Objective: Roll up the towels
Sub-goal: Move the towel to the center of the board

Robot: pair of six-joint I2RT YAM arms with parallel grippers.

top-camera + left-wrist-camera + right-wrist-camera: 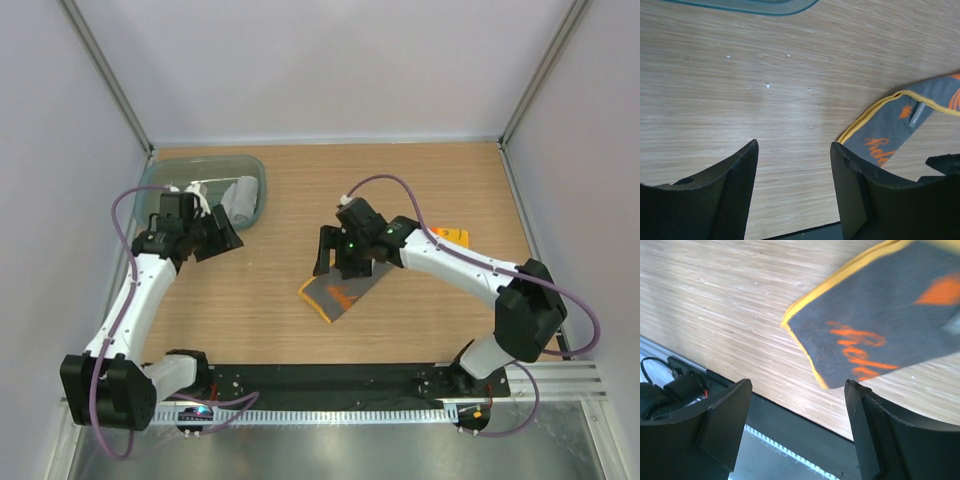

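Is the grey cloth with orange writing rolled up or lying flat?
Flat. The cloth lies spread on the table, its printed grey face and yellow edge showing, no roll.

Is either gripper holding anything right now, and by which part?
Nothing is held. The left gripper and the right gripper are both open and empty; the orange-edged towel lies loose on the table.

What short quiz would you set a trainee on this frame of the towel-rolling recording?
1. True or false: the left gripper and the right gripper are both open and empty.
2. Where is the light grey towel? A in the teal tub; B held by a gripper; C draped over an arm.
3. Which gripper hangs over the orange-edged towel?
Key: 1 true; 2 A; 3 the right one.
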